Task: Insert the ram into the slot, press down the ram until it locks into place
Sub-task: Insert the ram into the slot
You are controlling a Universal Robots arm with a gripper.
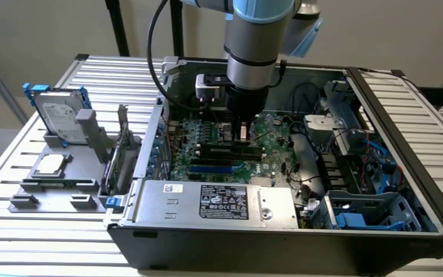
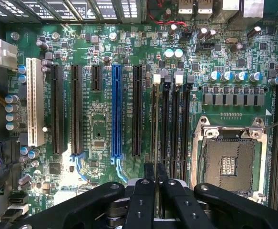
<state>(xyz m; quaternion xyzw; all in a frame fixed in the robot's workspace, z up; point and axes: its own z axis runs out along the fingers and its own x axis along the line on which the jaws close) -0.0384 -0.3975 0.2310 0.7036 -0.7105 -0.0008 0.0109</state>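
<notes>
Now, jaws narrow, pinching thin ram (image 2: 155, 198) edge-on, lined up over black mem slot (image 2: 156, 124), green mobo (image 2: 100, 47) below.

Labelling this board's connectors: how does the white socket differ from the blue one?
The white socket is broader; the blue socket is slimmer. The white one lies at the row's outer end beside capacitors; the blue one has black sockets on both sides. The blue one ends in a latch; the white one has none. Both are empty and parallel.

Matt black plastic slot (image 2: 157, 119)
</notes>
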